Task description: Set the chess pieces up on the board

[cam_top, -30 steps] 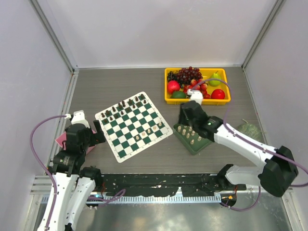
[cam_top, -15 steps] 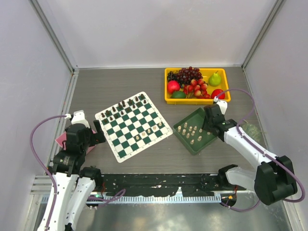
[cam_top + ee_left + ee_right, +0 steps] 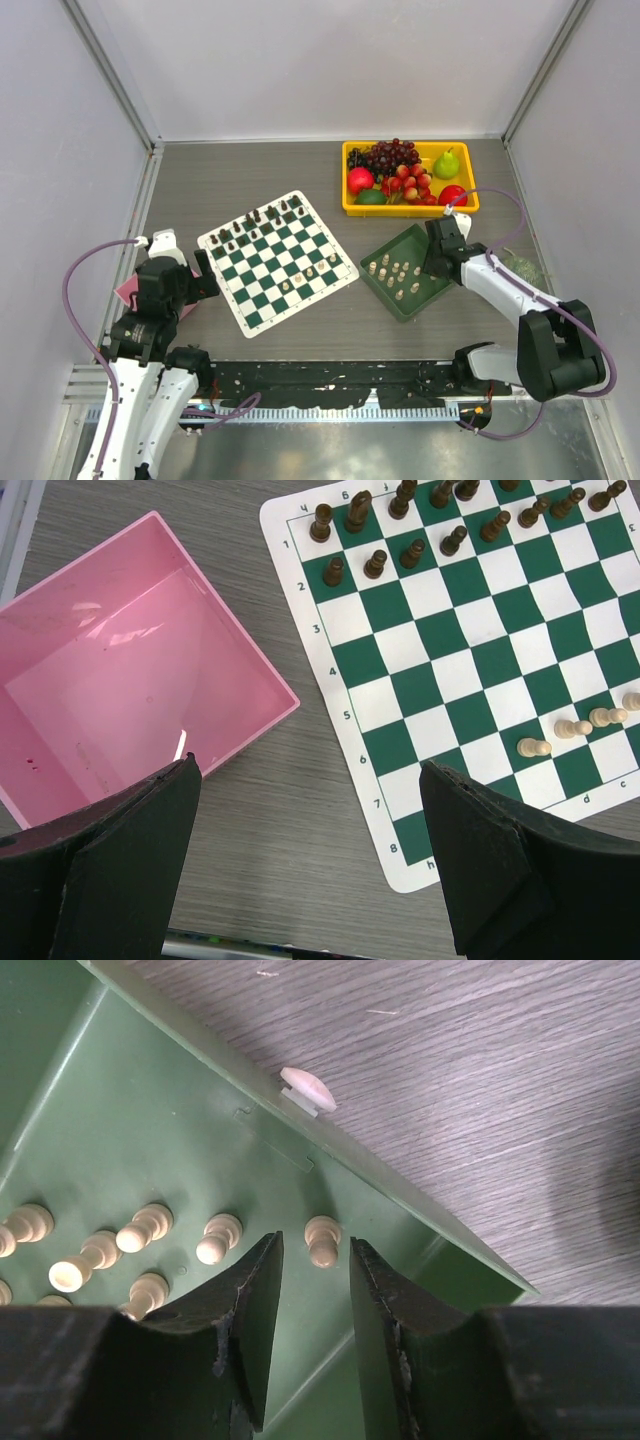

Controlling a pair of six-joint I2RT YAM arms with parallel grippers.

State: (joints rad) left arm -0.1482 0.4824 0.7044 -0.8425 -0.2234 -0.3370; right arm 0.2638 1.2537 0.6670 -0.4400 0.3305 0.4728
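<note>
The green and white board [image 3: 277,262] lies left of centre and also shows in the left wrist view [image 3: 470,670]. Dark pieces [image 3: 255,222] stand along its far edge, and a few cream pieces [image 3: 310,272] [image 3: 573,727] stand near its near-right edge. Several more cream pieces [image 3: 395,275] stand in the dark green tray [image 3: 400,245]. My right gripper [image 3: 437,262] [image 3: 312,1244] is low in the tray's right part, jaws narrowly open with one cream pawn [image 3: 322,1240] between the fingertips. My left gripper [image 3: 198,283] [image 3: 310,770] is wide open and empty above the table beside the board's corner.
A pink box [image 3: 130,680] sits left of the board, under my left arm. A yellow tray [image 3: 410,209] of fruit stands at the back right. A small white knob-shaped piece [image 3: 308,1090] lies on the table just outside the green tray's rim. A greenish object [image 3: 522,268] lies at the right.
My right gripper has moved from over the green tray's left side to its right side and come down around a cream pawn. The left arm has not moved.
</note>
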